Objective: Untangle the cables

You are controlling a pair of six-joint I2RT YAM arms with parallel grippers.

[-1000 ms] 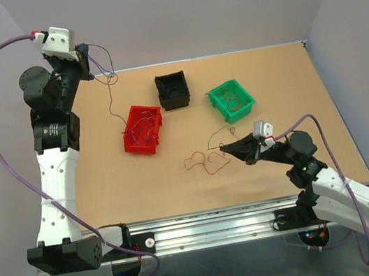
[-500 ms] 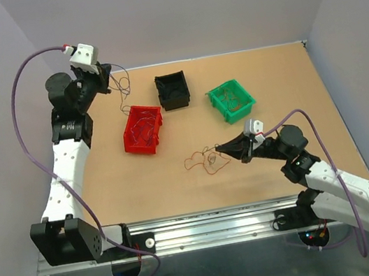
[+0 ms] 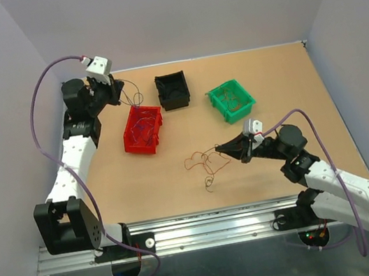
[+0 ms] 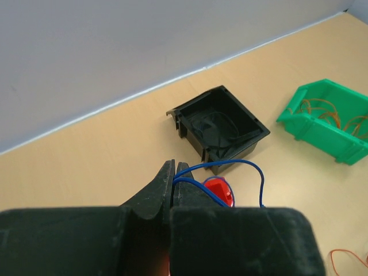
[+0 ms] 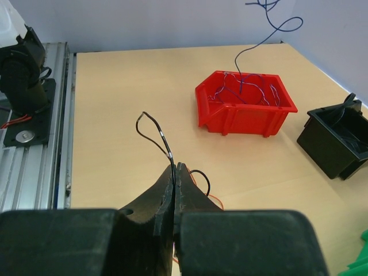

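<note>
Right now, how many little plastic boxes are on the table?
3. The red box is on the left, the black box is in the middle nearer the back wall, and the green box is on the right. I see no hidden ones.

**Pretty clearly a robotics lab cell**

This is a lab bench rig, not anyone's home. A left arm (image 3: 74, 156) and a right arm (image 3: 341, 186), both white and black, are bolted to an aluminium rail (image 3: 212, 220) at the near edge of a plain tan tabletop (image 3: 142, 180). Blank grey walls (image 3: 184, 10) box it in. On it sit workshop-style plastic parts bins: a red bin (image 3: 139, 144), a black bin (image 3: 176, 104) and a green bin (image 3: 218, 108).
</note>
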